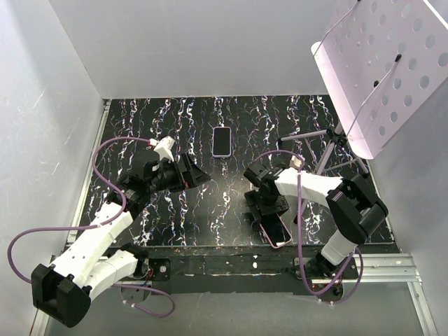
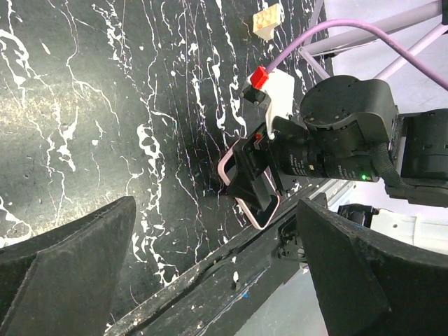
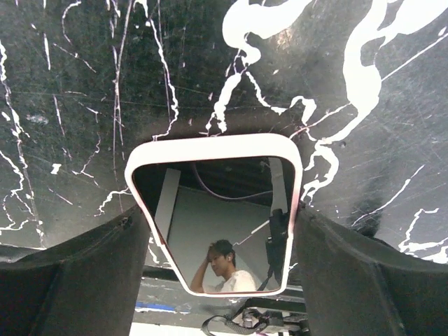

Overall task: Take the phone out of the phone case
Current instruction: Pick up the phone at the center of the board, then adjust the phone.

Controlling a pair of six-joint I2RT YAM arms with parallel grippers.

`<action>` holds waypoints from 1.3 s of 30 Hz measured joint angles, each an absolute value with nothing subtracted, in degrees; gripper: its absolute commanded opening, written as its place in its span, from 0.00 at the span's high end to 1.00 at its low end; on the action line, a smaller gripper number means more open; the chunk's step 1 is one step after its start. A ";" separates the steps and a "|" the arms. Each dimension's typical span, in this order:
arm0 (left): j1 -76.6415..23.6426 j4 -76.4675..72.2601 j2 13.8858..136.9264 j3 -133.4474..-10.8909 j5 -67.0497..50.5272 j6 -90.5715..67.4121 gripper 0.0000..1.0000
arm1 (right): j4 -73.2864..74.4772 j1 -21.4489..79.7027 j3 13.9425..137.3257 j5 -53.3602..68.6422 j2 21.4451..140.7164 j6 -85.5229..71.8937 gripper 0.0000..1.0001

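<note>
The phone (image 3: 217, 224), dark glass inside a white-pink phone case (image 3: 210, 148), lies lengthwise between my right gripper's (image 3: 220, 262) fingers, which are closing in on both long sides. In the top view it sits at the table's near edge (image 1: 278, 232) under the right gripper (image 1: 269, 210). The left wrist view shows the phone case (image 2: 267, 215) tilted in that gripper. My left gripper (image 1: 187, 175) hovers open over the table's left-middle, jaws wide apart and empty (image 2: 217, 280), pointing toward the right arm.
A second dark phone-shaped item with a lilac rim (image 1: 222, 141) lies flat at the back middle. A perforated white panel (image 1: 385, 63) on a tripod (image 1: 329, 150) overhangs the right rear. White walls enclose the table; a metal rail (image 1: 231, 262) runs along the front.
</note>
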State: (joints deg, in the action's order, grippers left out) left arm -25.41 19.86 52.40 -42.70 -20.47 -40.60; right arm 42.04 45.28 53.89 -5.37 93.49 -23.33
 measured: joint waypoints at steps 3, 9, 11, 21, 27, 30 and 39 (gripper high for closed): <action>-25.58 20.14 52.40 -42.59 -20.64 -40.69 0.00 | 42.11 45.78 54.04 -5.93 93.41 -23.97 0.89; -25.63 17.56 53.84 -40.01 -22.63 -42.78 0.04 | 40.45 46.33 53.84 -6.63 92.18 -24.56 0.99; -25.63 14.52 55.20 -37.17 -24.47 -45.23 0.08 | 38.83 46.57 53.84 -7.18 91.83 -24.95 0.99; -31.24 -2.44 64.36 -24.71 -29.65 -57.32 0.28 | 29.30 46.57 58.19 -5.85 87.24 -35.81 0.99; -36.80 -4.03 65.01 -25.02 -27.86 -50.85 0.39 | 24.64 46.48 60.90 -0.01 87.79 -42.78 0.99; -36.99 -2.68 64.73 -25.06 -26.06 -46.39 0.30 | 23.94 46.37 60.95 2.37 87.94 -44.69 0.99; -37.65 -2.44 64.10 -25.06 -23.59 -38.48 0.42 | 21.21 46.24 59.13 8.36 86.65 -48.69 0.99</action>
